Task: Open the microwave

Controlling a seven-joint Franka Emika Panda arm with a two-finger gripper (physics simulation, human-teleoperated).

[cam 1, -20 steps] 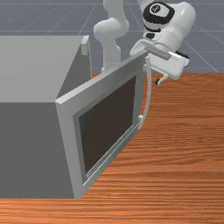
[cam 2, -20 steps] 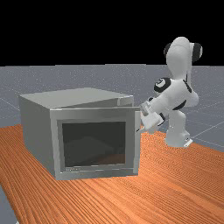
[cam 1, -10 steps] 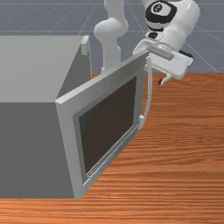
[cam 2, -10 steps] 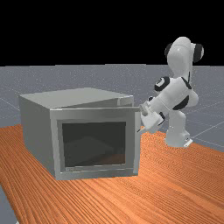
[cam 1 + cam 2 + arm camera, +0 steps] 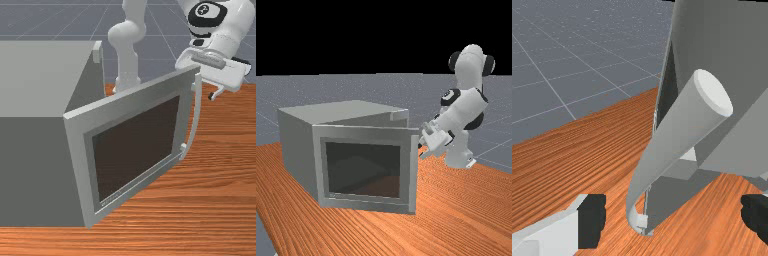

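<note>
- The microwave point(image 5: 35, 165) sits on the surface point(image 5: 220, 210), to the front view's left of its door point(image 5: 137, 150), which stands partly open, a clear gap behind it.
- The hand point(image 5: 674, 218) is released: its fingers stand wide apart, with the handle point(image 5: 672, 127) between them, at the door's free edge, and I see no grip from both sides.
- The step here, as I judge it, is swinging the door wider, with some way left to go.
- Do it by leading the door's free edge outward on an arc about its hinged edge, away from the microwave; a straight pull would likely slip off.
- Turn the wrist along with the door, so that the inner finger keeps bearing on its back.
- Go slowly and steadily: with this loose hold, the hand could slide past the door's edge or jam against the handle.
</note>
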